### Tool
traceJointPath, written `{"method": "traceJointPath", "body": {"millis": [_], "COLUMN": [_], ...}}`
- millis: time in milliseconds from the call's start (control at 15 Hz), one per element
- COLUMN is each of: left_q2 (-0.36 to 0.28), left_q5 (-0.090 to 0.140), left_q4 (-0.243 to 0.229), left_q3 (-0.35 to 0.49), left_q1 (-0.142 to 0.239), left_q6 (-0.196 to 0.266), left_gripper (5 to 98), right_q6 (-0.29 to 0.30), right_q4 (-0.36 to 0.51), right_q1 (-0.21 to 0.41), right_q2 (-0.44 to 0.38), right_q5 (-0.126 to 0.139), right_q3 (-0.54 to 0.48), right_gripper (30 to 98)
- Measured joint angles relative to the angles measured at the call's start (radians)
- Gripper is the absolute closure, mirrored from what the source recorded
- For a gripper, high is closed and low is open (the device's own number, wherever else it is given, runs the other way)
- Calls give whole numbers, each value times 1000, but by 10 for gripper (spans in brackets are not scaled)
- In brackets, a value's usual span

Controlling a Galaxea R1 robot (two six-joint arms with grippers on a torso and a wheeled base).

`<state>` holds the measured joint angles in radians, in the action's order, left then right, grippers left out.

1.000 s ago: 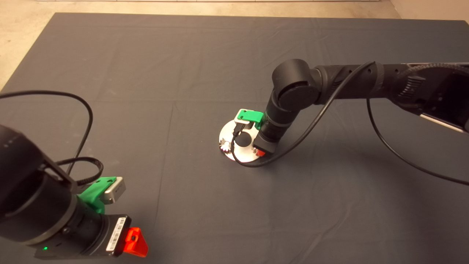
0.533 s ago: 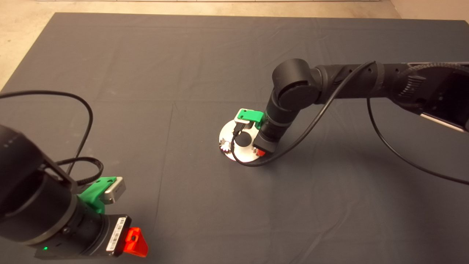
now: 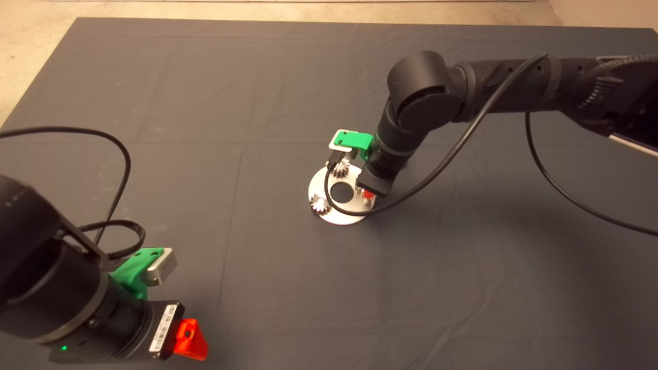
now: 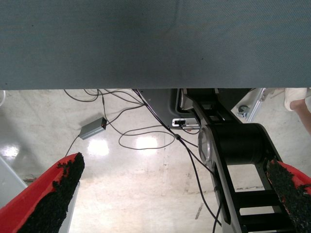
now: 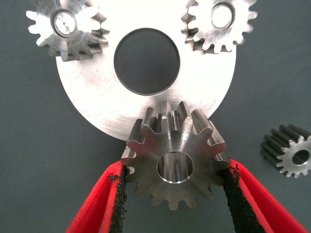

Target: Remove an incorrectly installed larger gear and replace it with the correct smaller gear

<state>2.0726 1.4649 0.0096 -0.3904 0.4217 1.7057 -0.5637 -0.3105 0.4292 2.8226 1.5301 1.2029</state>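
The larger gear (image 5: 175, 162), shiny with flared teeth, hangs between the black pads of my right gripper (image 5: 175, 171), which is shut on it just above the edge of the round metal plate (image 5: 97, 104). In the head view this gripper (image 3: 366, 195) hovers over the plate's right side (image 3: 342, 215). The smaller gear (image 5: 287, 154), dark with straight teeth, lies on the mat beside the plate. My left gripper (image 3: 187, 339) is parked at the lower left, and its fingers (image 4: 58, 189) stand wide apart.
Two silvery small gears (image 5: 65, 26) (image 5: 218, 22) sit on the plate on either side of its dark centre hole (image 5: 146, 60). A black cable (image 3: 462, 154) loops from the right arm down over the mat. The left wrist view shows floor, cables and a black frame.
My right arm has risen and drawn back a little, lifting the larger gear off the plate. The plate's far small gear now shows. The left arm has not moved.
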Motion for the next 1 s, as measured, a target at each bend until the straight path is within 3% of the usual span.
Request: {"method": "traceJointPath", "body": {"millis": [333,600,1000], "left_q2": [0,0,0], "left_q5": [0,0,0], "left_q4": [0,0,0], "left_q3": [0,0,0], "left_q1": [0,0,0], "left_q6": [-2,-2,-2], "left_gripper": [61,61,61], "right_q6": [-25,-36,-37], "right_q4": [38,109,162], "right_q1": [46,53,56], "right_q2": [-25,-114,-245], "right_q5": [-4,-1,0], "right_q3": [-27,-43,-168], "right_gripper": [827,827,827]}}
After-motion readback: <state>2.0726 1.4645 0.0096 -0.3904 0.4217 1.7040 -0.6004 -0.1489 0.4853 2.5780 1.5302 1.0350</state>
